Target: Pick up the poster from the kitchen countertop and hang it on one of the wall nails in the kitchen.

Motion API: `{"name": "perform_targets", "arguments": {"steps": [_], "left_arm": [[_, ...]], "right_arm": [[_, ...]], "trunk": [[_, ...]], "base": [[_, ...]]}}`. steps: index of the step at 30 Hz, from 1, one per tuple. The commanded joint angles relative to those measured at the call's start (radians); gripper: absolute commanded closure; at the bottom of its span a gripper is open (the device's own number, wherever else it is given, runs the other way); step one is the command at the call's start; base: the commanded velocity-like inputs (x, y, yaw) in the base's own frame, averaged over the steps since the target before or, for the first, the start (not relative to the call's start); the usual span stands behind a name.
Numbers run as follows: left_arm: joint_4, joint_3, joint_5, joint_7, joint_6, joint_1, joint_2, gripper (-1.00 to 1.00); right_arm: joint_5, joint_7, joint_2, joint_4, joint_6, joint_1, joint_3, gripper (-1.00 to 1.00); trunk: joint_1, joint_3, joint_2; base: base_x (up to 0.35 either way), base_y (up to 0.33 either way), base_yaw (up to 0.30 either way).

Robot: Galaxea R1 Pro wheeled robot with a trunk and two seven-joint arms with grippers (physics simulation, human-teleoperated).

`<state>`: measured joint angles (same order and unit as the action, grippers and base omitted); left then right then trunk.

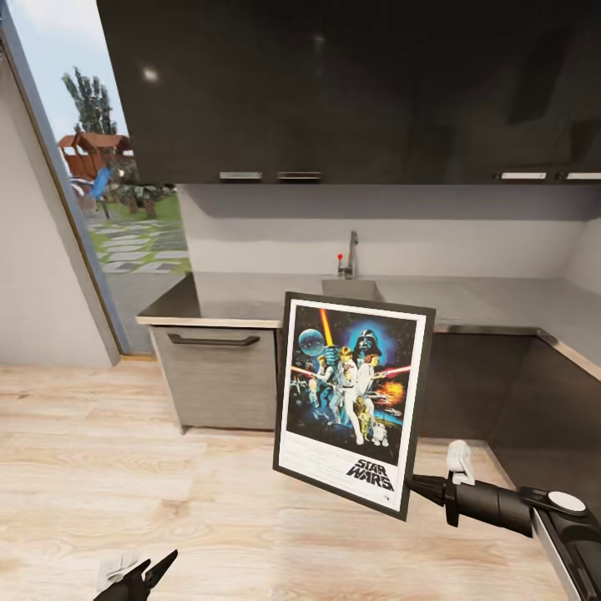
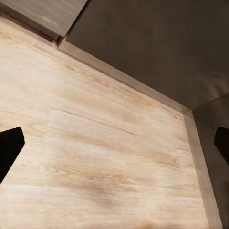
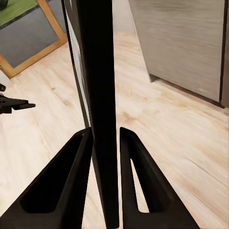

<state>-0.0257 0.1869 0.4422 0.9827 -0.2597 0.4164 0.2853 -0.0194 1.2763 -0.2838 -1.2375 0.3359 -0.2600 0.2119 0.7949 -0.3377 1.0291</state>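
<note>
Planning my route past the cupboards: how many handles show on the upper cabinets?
4: two side by side, first handle, second handle; two at right, third handle, fourth handle. More may lie beyond view.

The poster (image 1: 351, 405) hides part of the kitchen countertop (image 1: 242, 302) edge and cabinet fronts (image 1: 467, 384).

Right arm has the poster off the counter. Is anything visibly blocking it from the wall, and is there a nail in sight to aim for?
The right gripper holds the poster in the air before the kitchen countertop. Nothing touches it. I cannot make out a nail on the wall.
</note>
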Motion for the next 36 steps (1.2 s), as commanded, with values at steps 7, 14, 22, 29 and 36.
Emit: {"name": "perform_targets", "arguments": {"steps": [7, 14, 22, 29, 36], "left_arm": [[0.001, 0.008, -0.008, 0.002, -0.006, 0.001, 0.0, -1.0], [0.001, 0.008, -0.008, -0.002, -0.005, 0.001, 0.0, -1.0], [0.001, 0.008, -0.008, -0.002, -0.004, 0.001, 0.0, -1.0], [0.001, 0.008, -0.008, -0.003, -0.004, 0.001, 0.0, -1.0], [0.001, 0.008, -0.008, -0.003, -0.005, 0.001, 0.0, -1.0]], "right_arm": [[-0.004, 0.006, 0.0, 0.0, 0.013, -0.001, 0.001, 1.0], [-0.004, 0.006, 0.0, 0.0, 0.012, -0.001, 0.0, 1.0], [-0.004, 0.005, 0.0, 0.0, 0.012, -0.001, 0.0, 1.0], [-0.004, 0.005, 0.0, -0.001, 0.012, -0.001, 0.0, 1.0], [-0.004, 0.005, 0.0, -0.001, 0.012, -0.001, 0.0, 1.0]], "trunk": [[0.0, -0.001, 0.001], [0.0, -0.001, 0.001], [0.0, -0.001, 0.001], [0.0, -0.001, 0.001], [0.0, -0.001, 0.001]], "base": [[0.0, 0.29, 0.007], [0.015, 0.29, 0.215], [0.12, 0.286, 0.273], [0.12, 0.184, 0.279], [0.013, 0.018, 0.279]]}}
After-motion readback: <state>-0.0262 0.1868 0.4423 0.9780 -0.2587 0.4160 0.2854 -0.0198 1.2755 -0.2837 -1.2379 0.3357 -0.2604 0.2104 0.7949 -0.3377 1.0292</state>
